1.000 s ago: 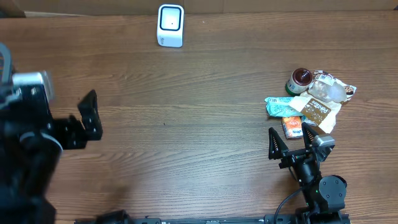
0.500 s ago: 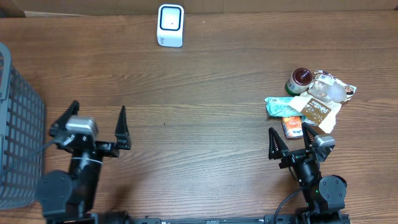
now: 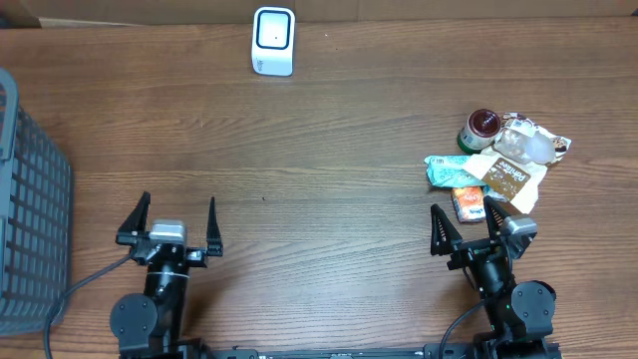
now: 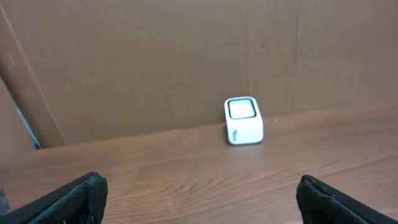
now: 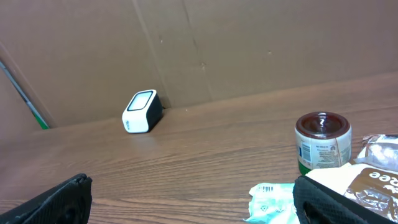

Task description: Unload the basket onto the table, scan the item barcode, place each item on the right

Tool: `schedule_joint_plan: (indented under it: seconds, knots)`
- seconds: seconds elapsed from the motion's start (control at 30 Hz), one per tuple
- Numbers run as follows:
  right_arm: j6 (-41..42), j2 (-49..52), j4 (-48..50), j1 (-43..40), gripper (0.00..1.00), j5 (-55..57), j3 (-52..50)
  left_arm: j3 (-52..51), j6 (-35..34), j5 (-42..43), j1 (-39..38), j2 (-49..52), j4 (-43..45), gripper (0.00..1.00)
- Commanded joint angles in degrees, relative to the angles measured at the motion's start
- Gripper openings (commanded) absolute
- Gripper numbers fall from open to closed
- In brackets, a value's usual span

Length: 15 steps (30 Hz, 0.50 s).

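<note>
The white barcode scanner (image 3: 273,40) stands at the table's far edge; it shows as the scanner (image 4: 244,120) in the left wrist view and the scanner (image 5: 141,112) in the right wrist view. A pile of items lies at the right: a red-lidded jar (image 3: 481,128), a teal packet (image 3: 449,170), an orange packet (image 3: 469,203) and a brown packet (image 3: 510,178). My right gripper (image 3: 465,231) stands open just in front of the pile, with the jar (image 5: 322,142) and teal packet (image 5: 270,200) ahead of it. My left gripper (image 3: 174,221) is open at the front left, holding nothing.
A grey wire basket (image 3: 30,199) stands at the left edge, beside the left arm. A clear bag (image 3: 528,145) lies on top of the pile. A cardboard wall (image 4: 186,56) rises behind the scanner.
The left arm has swung from the far left, where it hid the basket, down to the front of the table. The right arm and the items have not moved.
</note>
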Motion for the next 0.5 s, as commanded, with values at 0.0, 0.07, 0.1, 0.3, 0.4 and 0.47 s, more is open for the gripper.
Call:
schedule_joint_plan:
  seconds: [0.0, 0.07, 0.1, 0.3, 0.4, 0.47]
  knots:
    - [-0.2, -0.7, 0.3, 0.3, 1.0, 0.7, -0.6, -3.1, 6.0, -0.9, -0.4, -2.6, 0.5, 1.0]
    - [-0.2, -0.7, 0.3, 0.3, 1.0, 0.7, -0.6, -4.8, 7.2, -0.9, -0.4, -3.5, 0.6, 1.0]
    - [-0.2, -0.7, 0.3, 0.3, 1.0, 0.7, -0.6, -5.4, 7.8, -0.9, -0.4, -3.9, 0.6, 1.0]
    - [-0.2, -0.7, 0.3, 0.3, 1.0, 0.7, -0.6, -8.2, 12.4, -1.0, -0.4, -5.3, 0.6, 1.0]
    - [-0.2, -0.7, 0.3, 0.3, 1.0, 0.7, -0.6, -9.4, 12.5, -0.9, -0.4, -6.2, -2.0, 1.0]
    - [-0.2, -0.7, 0.3, 0.3, 1.0, 0.7, -0.6, -9.4, 11.9, -0.7, -0.4, -6.3, -2.3, 1.0]
